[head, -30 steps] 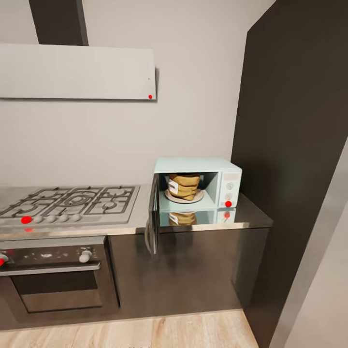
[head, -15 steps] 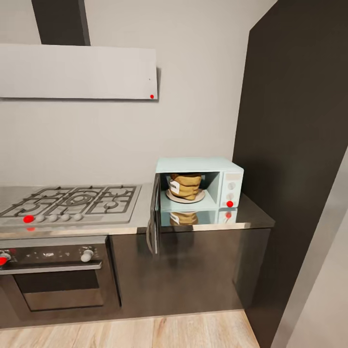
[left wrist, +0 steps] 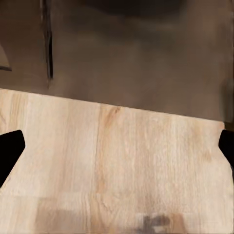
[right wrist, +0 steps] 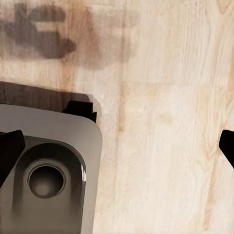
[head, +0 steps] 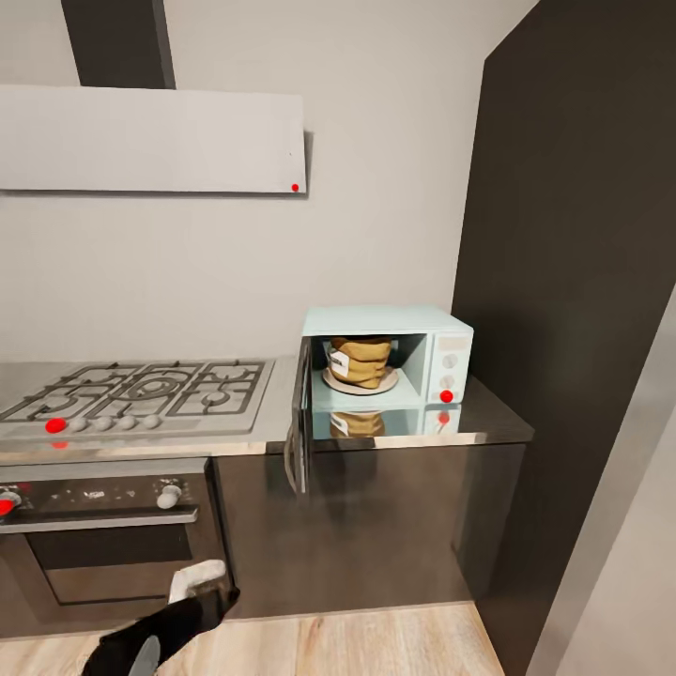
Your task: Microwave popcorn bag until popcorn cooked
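Grey walls and dark cabinets frame the countertop (head: 488,418), where the microwave (head: 387,359) stands with its door (head: 299,427) swung wide. Inside the microwave, the popcorn bag (head: 359,361) sits on the round plate (head: 385,382). Left of the microwave lies the gas hob (head: 141,390). Below the microwave, the left gripper (left wrist: 117,151) hangs released over the wood floor (left wrist: 117,161); the right gripper (right wrist: 117,146) is likewise spread wide.
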Motion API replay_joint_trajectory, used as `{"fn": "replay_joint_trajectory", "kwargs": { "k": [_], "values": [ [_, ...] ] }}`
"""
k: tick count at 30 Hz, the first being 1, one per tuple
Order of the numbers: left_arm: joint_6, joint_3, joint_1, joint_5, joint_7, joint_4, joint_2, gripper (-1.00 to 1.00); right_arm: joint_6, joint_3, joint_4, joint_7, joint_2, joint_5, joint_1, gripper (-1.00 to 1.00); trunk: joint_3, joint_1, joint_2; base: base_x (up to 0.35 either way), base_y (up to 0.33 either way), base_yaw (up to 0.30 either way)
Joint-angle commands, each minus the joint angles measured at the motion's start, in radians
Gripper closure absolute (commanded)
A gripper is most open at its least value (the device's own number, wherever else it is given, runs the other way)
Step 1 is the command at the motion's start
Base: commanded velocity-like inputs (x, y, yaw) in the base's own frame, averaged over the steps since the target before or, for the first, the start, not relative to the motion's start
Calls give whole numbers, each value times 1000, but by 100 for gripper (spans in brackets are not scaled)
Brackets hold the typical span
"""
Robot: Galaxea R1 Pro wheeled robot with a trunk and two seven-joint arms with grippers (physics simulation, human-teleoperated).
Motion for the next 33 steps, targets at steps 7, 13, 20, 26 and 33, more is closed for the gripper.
{"fn": "replay_joint_trajectory", "kwargs": {
  "k": [7, 13, 20, 26, 33],
  "values": [
    [87, 4, -234, 3, 1, -53, 3, -100, -6, 2, 2, 0, -2, 9, -1, -100, -1, 0, -1, 0, 0, 0],
    [126, 4, -366, 4, -4, -104, 6, -100, -8, 2, 2, 0, -5, 8, -1, -100, -1, 0, -1, 0, 0, 0],
    [143, 5, -414, 42, -85, -136, 9, -100, -9, 2, 2, 0, -7, 9, -1, -100, -1, 0, -1, 0, 0, 0],
    [-8, -7, -415, 58, -162, -114, -2, -100, -11, 2, 2, 0, -8, 12, -1, -100, -1, 0, -1, 0, 0, 0],
    [-42, -11, -415, 58, -174, -102, -2, -100, -11, 2, 2, -2, -7, 10, -1, -100, -1, 0, -1, 0, 0, 0]
  ]
}}
